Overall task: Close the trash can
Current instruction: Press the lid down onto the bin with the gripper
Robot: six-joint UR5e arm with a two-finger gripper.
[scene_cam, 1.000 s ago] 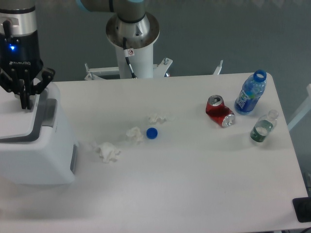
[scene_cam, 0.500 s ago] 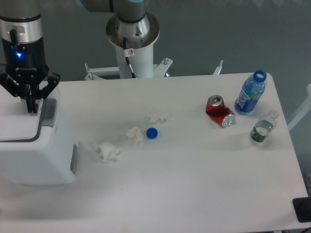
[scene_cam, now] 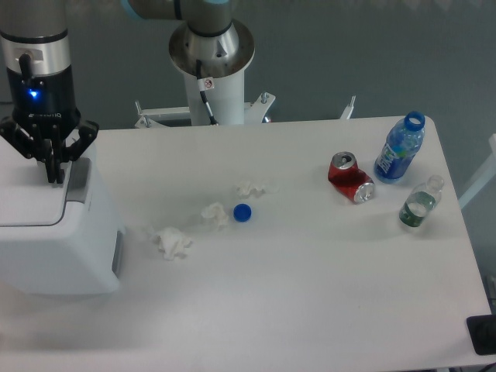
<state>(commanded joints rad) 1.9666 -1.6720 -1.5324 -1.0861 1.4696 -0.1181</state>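
One large white boxy plastic trash can (scene_cam: 54, 232) with rounded corners sits at the left end of the white tabletop (scene_cam: 310, 263), and it is the landmark for everything here. Right above its rear top edge hangs the black two-finger claw (scene_cam: 54, 172), fingers pinched close together around nothing, tips slanting down at the grey tab on the lid. The lid looks flat and seated now, so by my reading the pressing step is done or nearly so; the next move would be a clean lift straight up, clear of the can. Compared with a second ago, the claw has shifted a little toward the can's right side and dropped slightly, and the lid appears lower and flatter than it did. To the right of the can lie three crumpled white tissues (scene_cam: 172, 242) and a small blue bottle cap (scene_cam: 242, 212); well beyond those, a crushed red can (scene_cam: 350, 178) and two plastic bottles (scene_cam: 400, 158) sit untouched.
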